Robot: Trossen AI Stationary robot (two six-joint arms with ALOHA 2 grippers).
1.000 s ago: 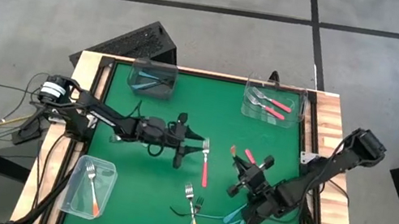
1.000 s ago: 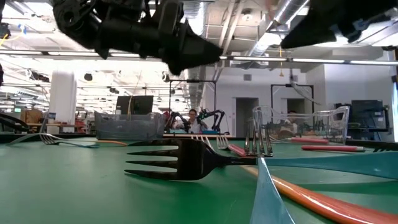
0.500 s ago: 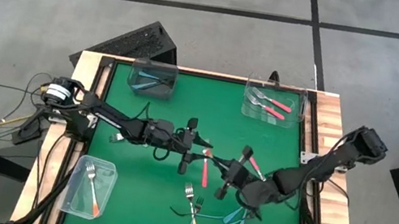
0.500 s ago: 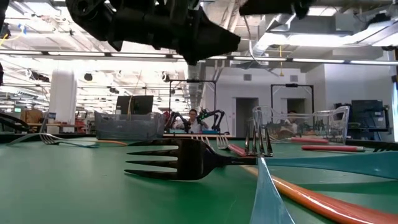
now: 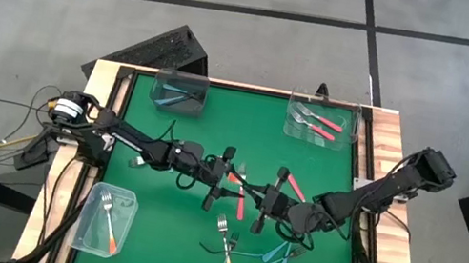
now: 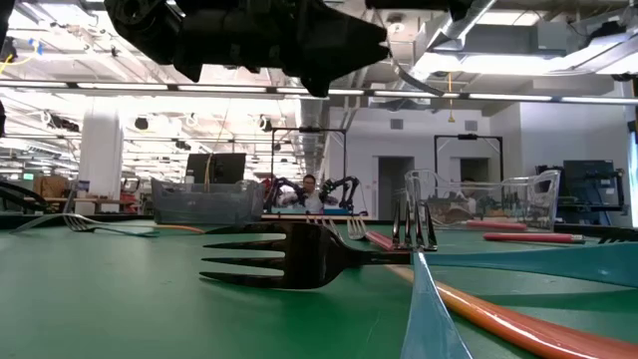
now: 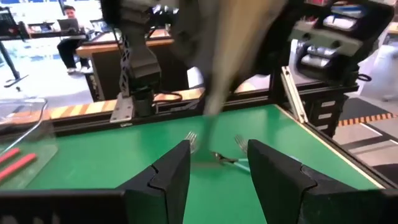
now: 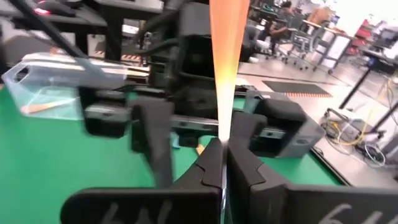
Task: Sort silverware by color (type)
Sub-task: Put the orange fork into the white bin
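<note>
I see the green worktop (image 5: 169,227) framed in pale wood. Three clear plastic containers sit on it: one at the far left corner (image 5: 181,91), one at the far right corner (image 5: 322,120), one near my left edge (image 5: 104,219). A person (image 6: 308,190) sits at a desk in the room beyond.

Left hand (image 5: 232,175) faces right hand (image 5: 267,202) mid-table; forks (image 5: 229,244) near front edge.

Even, bright overhead light fills the high view, with only soft, faint shadows on the green surface (image 5: 186,133). In the low view ceiling strip lights glare and the nearest fork (image 6: 289,254) reads dark. Both wrist views are smeared by motion blur.
</note>
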